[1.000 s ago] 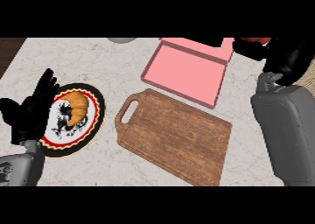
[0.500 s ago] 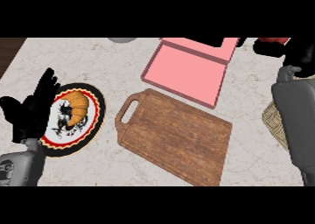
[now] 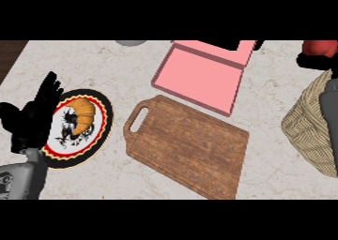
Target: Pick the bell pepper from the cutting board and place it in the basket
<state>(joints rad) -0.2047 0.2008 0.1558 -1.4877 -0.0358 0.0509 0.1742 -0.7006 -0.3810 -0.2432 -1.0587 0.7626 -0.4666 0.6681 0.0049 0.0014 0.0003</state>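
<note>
The red bell pepper shows at the top right, held in my right hand, whose black fingers curl round it above the woven basket at the right edge. My right forearm covers part of the basket. The wooden cutting board lies in the middle with nothing on it. My left hand rests open at the left, fingers up, beside the plate.
A plate with a croissant sits left of the board. A pink open box lies behind the board. A grey object peeks in at the top edge.
My right hand has carried the bell pepper further right, and the basket has come into view beneath it. The left hand has stayed put.
</note>
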